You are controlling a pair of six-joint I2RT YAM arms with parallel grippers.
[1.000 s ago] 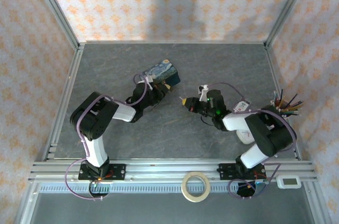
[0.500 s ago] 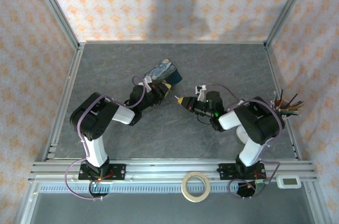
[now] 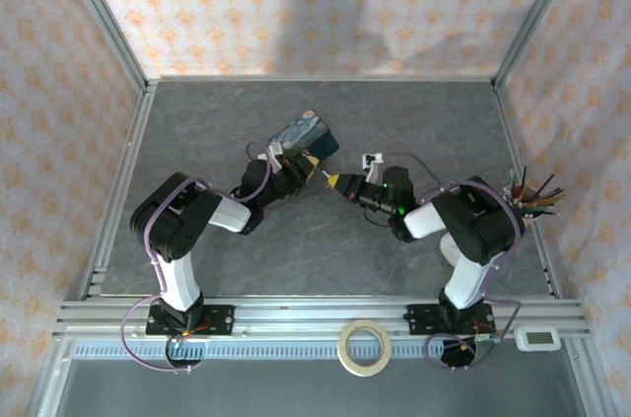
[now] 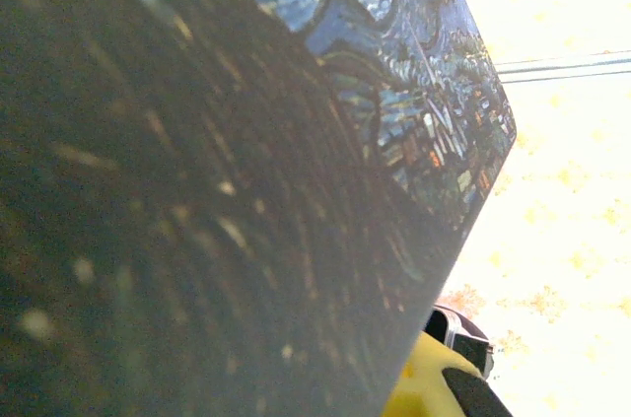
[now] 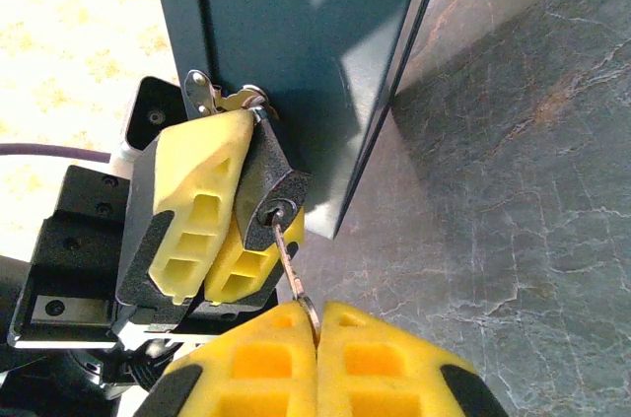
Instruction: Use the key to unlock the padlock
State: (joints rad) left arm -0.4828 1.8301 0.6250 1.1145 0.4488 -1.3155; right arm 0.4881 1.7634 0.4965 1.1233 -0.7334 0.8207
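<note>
Padlock: the padlock [image 5: 264,190], small and black, sits left of centre in the right wrist view; the silvery fitting [image 5: 210,92] at its top lies against the edge of the blue tin [image 5: 306,52]; its keyhole faces the lower right
Key: the key [image 5: 289,257] runs as a thin blade from the keyhole down to the bottom centre of that frame; its tip is in the keyhole
Left gripper: the left gripper [image 5: 222,235] is at the left of the frame; its yellow pads [image 5: 187,210] appear clamped on the padlock's body, though one pad is half hidden behind it
Right gripper: the right gripper [image 5: 315,323] is at the bottom edge; its two yellow fingers are pressed together, pinching the key's bow between them
Tin: in the top view it lies just above centre, tilted, with the left gripper at its lower right corner; in the left wrist view its swirly painted face covers the left and centre
Meeting point: in the top view the two grippers stand tip to tip just below the tin, near the centre
Table: grey marbled table [image 3: 424,121] under everything
Elsewhere: tape roll [image 3: 365,346] at bottom centre; cup of pens [image 3: 532,202] at the right edge
</note>
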